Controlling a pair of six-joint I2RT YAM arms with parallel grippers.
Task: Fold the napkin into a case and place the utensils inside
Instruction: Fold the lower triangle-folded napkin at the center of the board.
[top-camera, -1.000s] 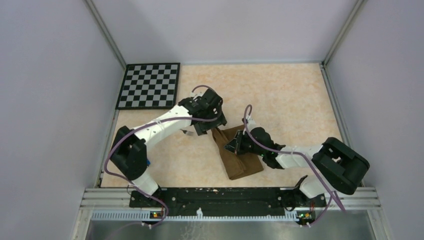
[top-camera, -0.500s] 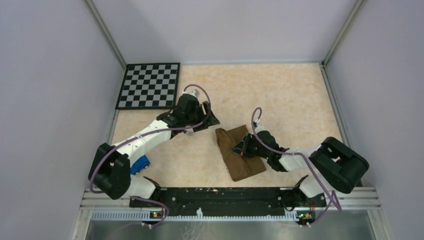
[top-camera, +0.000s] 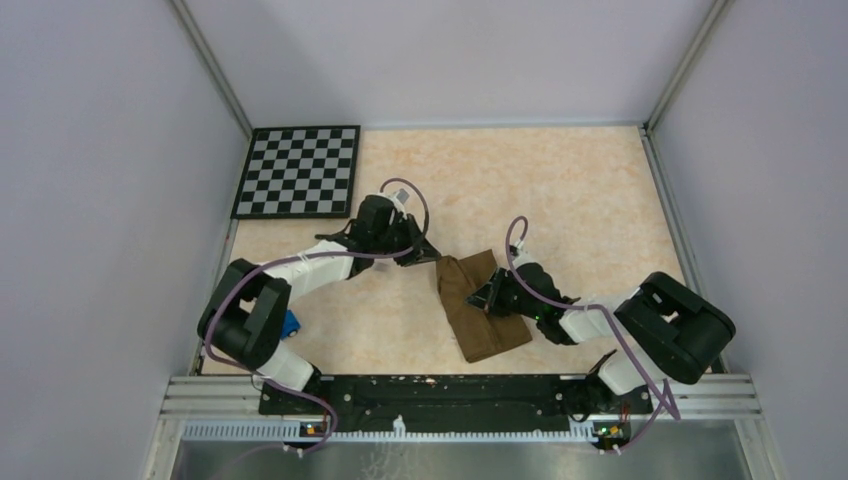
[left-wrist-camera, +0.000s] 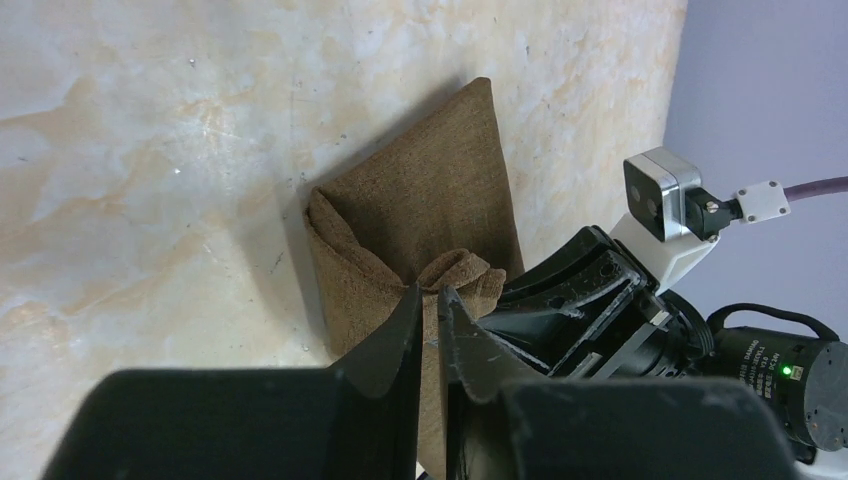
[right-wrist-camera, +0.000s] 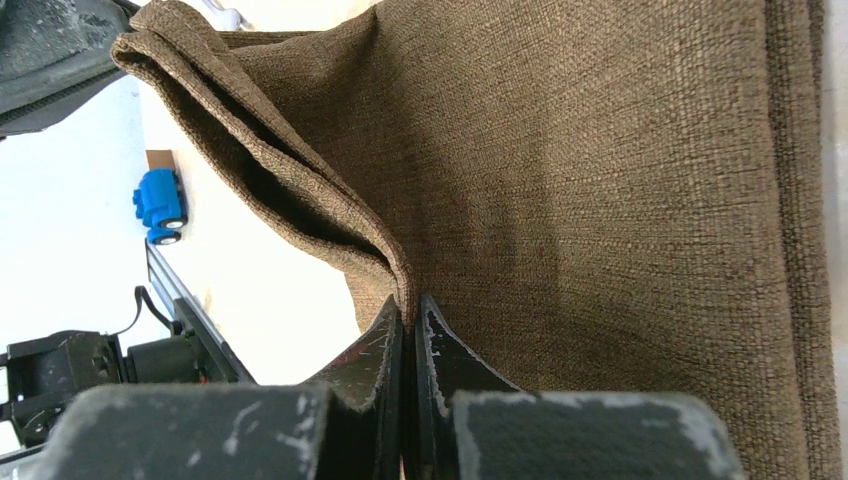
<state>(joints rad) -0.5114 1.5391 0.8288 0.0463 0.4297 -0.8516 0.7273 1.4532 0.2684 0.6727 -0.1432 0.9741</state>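
The dark brown napkin (top-camera: 487, 335) lies folded into a long narrow case (left-wrist-camera: 430, 200) in the middle of the table. My right gripper (top-camera: 487, 296) is shut on the edge of its top layer (right-wrist-camera: 330, 215). That layer is lifted, so a pocket gapes at the case's upper left end. My left gripper (top-camera: 430, 252) hovers just off that same end. Its jaws (left-wrist-camera: 431, 290) stand almost together, a thin slit apart, with nothing seen between them. The utensils are hidden but for one end, past the cloth at the top left of the right wrist view.
A black-and-white checkerboard (top-camera: 298, 170) lies at the back left corner. A small blue toy car (top-camera: 288, 322) sits near the left arm's base, also in the right wrist view (right-wrist-camera: 160, 205). Grey walls close in the table on three sides.
My left gripper has stayed near the case's upper end and its jaws have gone from wide apart to nearly together. The right gripper has kept its pinch on the cloth.
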